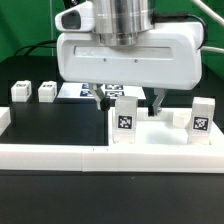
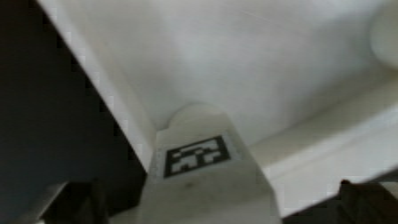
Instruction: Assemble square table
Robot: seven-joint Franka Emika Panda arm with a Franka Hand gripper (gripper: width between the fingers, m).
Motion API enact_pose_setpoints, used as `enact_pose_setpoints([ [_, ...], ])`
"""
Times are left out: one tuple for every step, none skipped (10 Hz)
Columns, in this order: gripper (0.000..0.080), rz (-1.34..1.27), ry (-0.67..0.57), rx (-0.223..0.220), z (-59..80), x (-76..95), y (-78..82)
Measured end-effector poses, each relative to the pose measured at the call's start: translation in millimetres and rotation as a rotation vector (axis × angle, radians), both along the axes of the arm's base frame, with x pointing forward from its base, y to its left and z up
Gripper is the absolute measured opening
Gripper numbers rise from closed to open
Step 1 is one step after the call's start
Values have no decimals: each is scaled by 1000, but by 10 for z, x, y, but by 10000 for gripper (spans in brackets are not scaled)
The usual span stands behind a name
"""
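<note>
My gripper [image 1: 129, 100] hangs low over the right half of the table, jaws open. A white tagged leg [image 1: 124, 120] stands upright below it, in the gap between the two dark fingers [image 1: 158, 99]. In the wrist view the same leg [image 2: 199, 160] lies between the jaws of the gripper [image 2: 214, 208] with room left on both sides. The white square tabletop [image 2: 267, 60] with its raised rim lies behind the leg; much of it [image 1: 172, 122] shows in the exterior view. Another leg [image 1: 200, 118] stands at the right, and two more legs [image 1: 20, 92] [image 1: 47, 92] at the left.
The long low white border wall [image 1: 90, 156] runs along the front of the black table. The marker board [image 1: 78, 90] lies flat behind, partly hidden by the gripper's body. Black mat lies between the left legs and the gripper.
</note>
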State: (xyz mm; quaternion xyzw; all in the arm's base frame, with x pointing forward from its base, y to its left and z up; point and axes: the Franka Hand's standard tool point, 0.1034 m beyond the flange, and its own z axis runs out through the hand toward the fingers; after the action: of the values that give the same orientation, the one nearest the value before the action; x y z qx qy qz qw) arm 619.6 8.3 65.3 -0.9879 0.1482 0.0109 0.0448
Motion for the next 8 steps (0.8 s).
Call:
enact_pose_setpoints([
  [649,32,-4,-1,-28,-2,-11],
  [649,4,-2,-1,-25,0,-8],
  [508,-11,0,-1,-28,-1,-8],
  [369,-42,3,0,-30,-2,-6],
  [369,-99,8,-1,-31,-2,-5],
  [288,-157,13,-1,-31,-2,-5],
  [288,-259,21,-1,-29,2,-7],
  [288,-409,20,-1,-26,21,-17],
])
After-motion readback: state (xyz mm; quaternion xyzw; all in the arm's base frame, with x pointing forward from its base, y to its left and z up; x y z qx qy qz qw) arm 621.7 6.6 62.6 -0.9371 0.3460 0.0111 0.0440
